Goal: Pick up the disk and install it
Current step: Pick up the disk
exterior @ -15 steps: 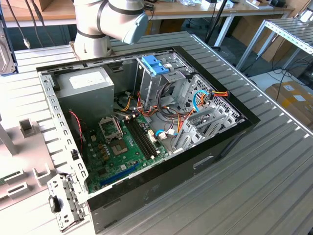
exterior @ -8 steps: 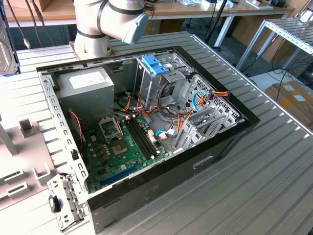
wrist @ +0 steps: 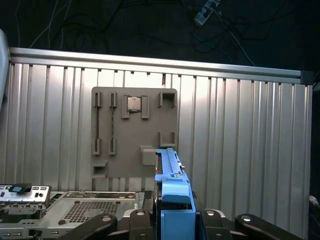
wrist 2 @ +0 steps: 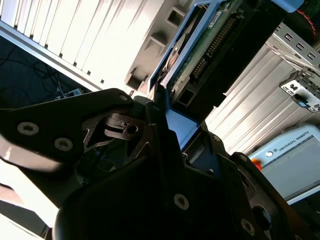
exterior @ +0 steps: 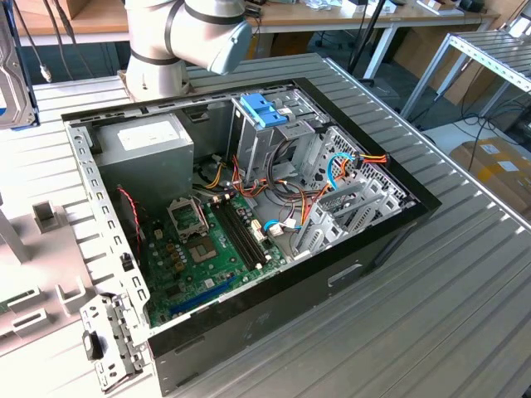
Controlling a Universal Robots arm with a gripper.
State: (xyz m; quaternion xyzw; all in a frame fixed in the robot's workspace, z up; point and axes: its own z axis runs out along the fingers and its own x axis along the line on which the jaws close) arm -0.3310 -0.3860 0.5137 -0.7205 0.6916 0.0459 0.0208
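Holding: jaws are clamped on the disk (wrist: 172,192), pinching its light blue frame from both sides in the first wrist view. It hangs edge-on, clear of the surface (wrist: 240,140).
Disk spot: the disk (exterior: 12,75) is up in the air at the exterior view's far left, well apart from the case (exterior: 373,240).
Doing it well: my take, keep the grip square on the frame and off the disk's bare board side (wrist 2: 210,42) that shows in the second wrist view. Carry it level and line its long edge up with the cage (exterior: 265,145) slot before pushing, since a tilted frame would probably jam.
Watch out: cables (exterior: 332,178) bunch just right of the cage and could snag.
Case contents: power supply (exterior: 149,145) at far left, motherboard (exterior: 207,240) flat on the bottom, and the cage at far middle with a blue bracket (exterior: 264,109) on top. A second metal bay (exterior: 357,207) sits on the right.
Tray: a grey tray (wrist: 125,150) lies on the surface past the disk's tip in the first wrist view. A chip (wrist: 133,103) sits in one pocket, and I can't tell what's in the others.
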